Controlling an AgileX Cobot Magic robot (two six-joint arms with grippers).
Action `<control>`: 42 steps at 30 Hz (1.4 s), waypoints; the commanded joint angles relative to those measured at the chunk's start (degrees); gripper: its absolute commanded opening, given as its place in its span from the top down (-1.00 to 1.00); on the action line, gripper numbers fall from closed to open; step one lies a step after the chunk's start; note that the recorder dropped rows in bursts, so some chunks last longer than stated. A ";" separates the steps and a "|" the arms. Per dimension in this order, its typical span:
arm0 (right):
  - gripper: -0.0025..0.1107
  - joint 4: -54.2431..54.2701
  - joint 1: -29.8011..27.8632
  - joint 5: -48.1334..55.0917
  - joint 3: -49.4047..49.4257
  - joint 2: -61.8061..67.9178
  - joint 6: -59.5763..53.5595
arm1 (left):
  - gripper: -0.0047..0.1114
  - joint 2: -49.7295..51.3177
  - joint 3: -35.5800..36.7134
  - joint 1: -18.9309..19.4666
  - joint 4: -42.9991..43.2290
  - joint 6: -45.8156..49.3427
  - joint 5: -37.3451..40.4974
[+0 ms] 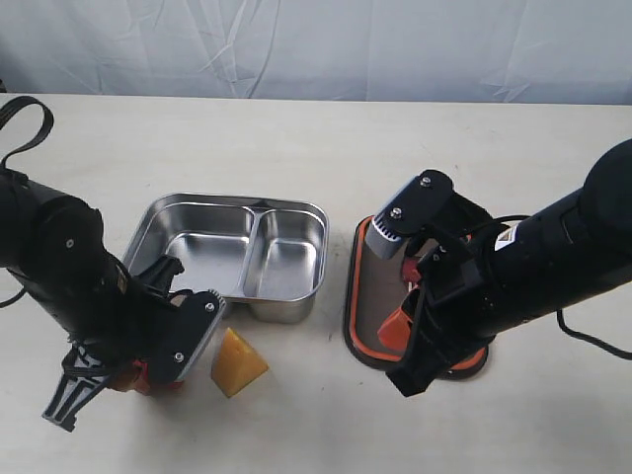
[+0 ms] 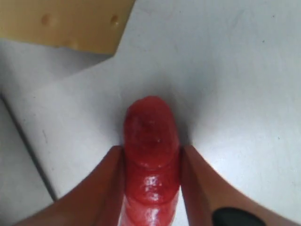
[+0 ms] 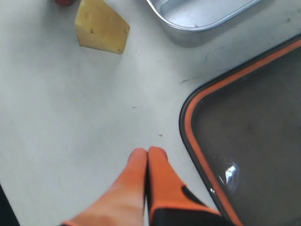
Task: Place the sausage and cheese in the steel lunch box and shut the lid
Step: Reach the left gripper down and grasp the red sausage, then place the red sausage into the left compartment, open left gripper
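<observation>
The glossy red sausage (image 2: 151,136) lies on the table with my left gripper (image 2: 151,157) shut on it, an orange finger pressed against each side. In the exterior view that gripper (image 1: 148,377) sits low at the front left and hides most of the sausage. The yellow cheese (image 1: 237,362) stands just right of it, in front of the steel lunch box (image 1: 197,197), whose two compartments hold nothing. The dark lid (image 1: 373,296) lies orange rim up to the right of the box. My right gripper (image 3: 148,153) hovers shut and empty beside the lid's edge (image 3: 188,136).
The cheese (image 3: 101,26) and a corner of the lunch box (image 3: 202,21) lie beyond the right fingertips. The pale tabletop (image 1: 296,138) runs back to a blue-grey cloth backdrop (image 1: 316,44). A black strap (image 1: 30,123) loops at the far left.
</observation>
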 commanded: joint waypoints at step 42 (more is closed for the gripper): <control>0.97 -0.26 -0.07 -1.49 0.22 -0.51 0.02 | 0.47 -0.29 -9.51 3.55 0.04 -33.84 -22.11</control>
